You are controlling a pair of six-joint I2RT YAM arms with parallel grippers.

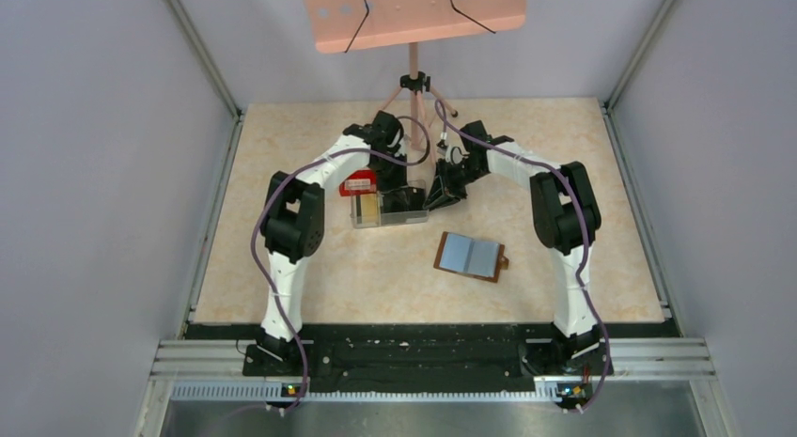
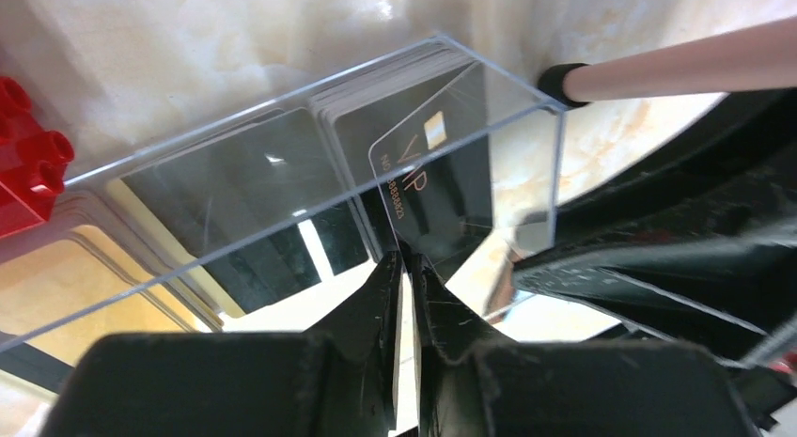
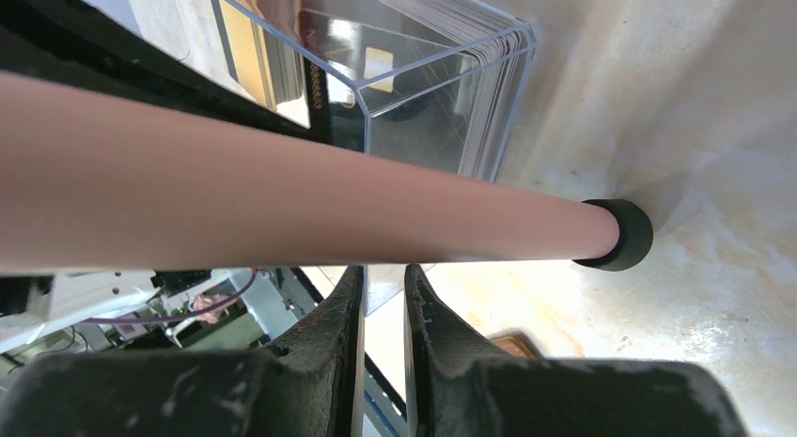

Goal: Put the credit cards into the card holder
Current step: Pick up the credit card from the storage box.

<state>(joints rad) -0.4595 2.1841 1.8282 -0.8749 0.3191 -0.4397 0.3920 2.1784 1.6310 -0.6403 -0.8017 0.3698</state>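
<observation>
- The clear plastic rectangular box point(image 2: 540, 146) lies near the middle of the overhead view, on the beige marbled table point(image 1: 282, 277).
- It holds the credit cards: a tan-yellow stack point(image 2: 66, 277) and a black stack point(image 2: 235, 183).
- One black card printed VIP point(image 2: 428, 179) stands tilted out of the black stack.
- Its lower corner reaches the left gripper point(image 2: 404, 258). The fingers are nearly together, and I cannot tell if they pinch the card.
- The right gripper point(image 3: 383, 273) is at the box's right end with a slim gap. Its grip cannot be told.
- The brown leather card holder point(image 1: 470, 257) lies open, lower right of the box.
- A red studded block point(image 2: 23, 160) sits at the wrist view's left edge.
</observation>
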